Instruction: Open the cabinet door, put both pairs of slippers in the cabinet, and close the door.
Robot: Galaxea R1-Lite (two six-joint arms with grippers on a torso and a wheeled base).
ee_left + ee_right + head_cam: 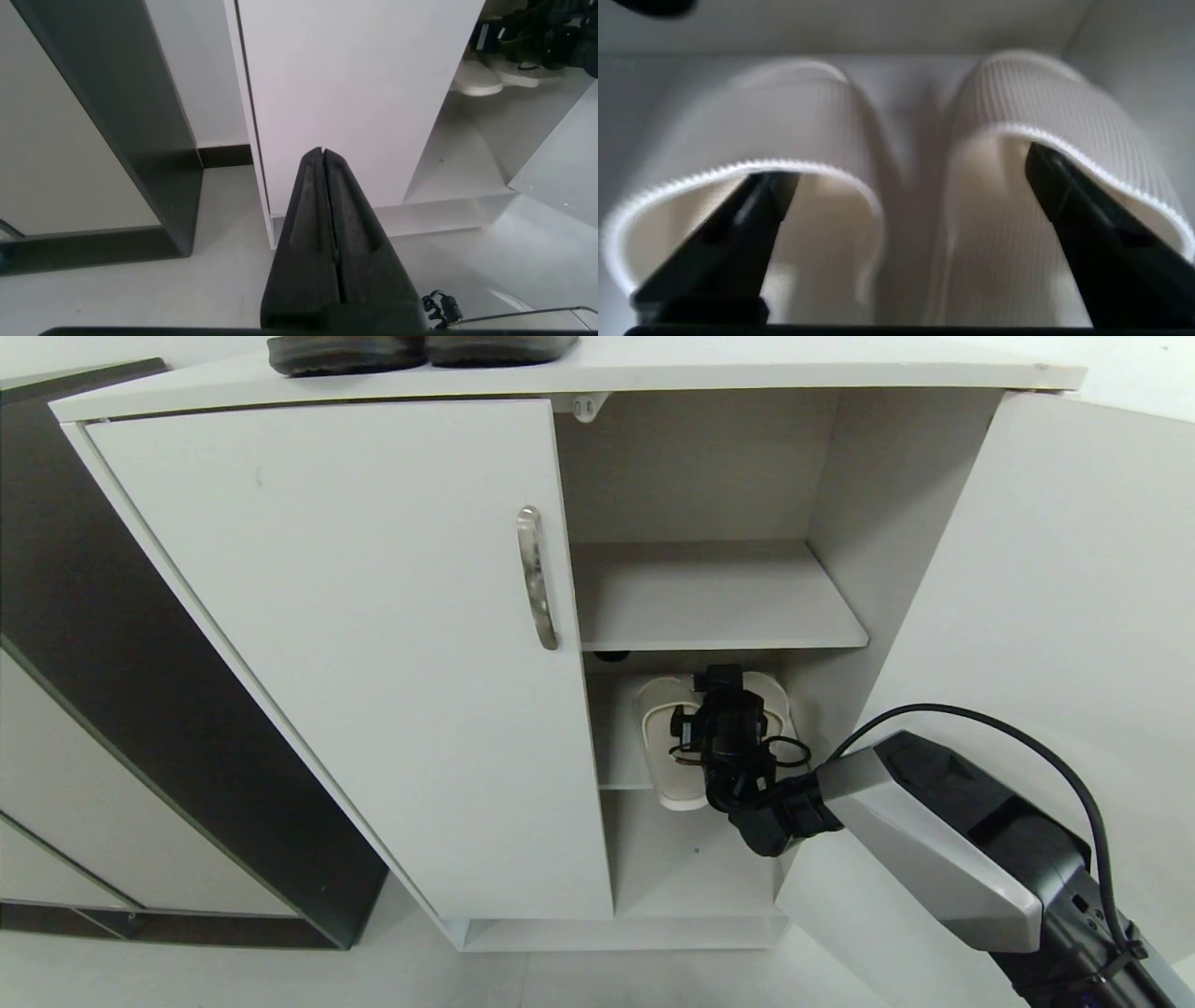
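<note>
A pair of white slippers (659, 739) lies side by side on the cabinet's middle shelf (618, 761), behind the open right door (1055, 616). My right gripper (720, 683) is inside that compartment, over the pair. In the right wrist view its fingers (738, 233) stand wide apart, one inside each white slipper (794, 112), so the right gripper (915, 233) is open. A pair of dark slippers (345, 353) sits on the cabinet top. My left gripper (322, 168) is shut and empty, held low in front of the closed left door (346, 84).
The left door (355, 644) carries a metal handle (536, 577). The upper shelf (709, 597) and the bottom compartment (691, 859) hold nothing. A dark panel of other furniture (112, 663) stands to the left of the cabinet. Pale floor (140, 289) lies in front.
</note>
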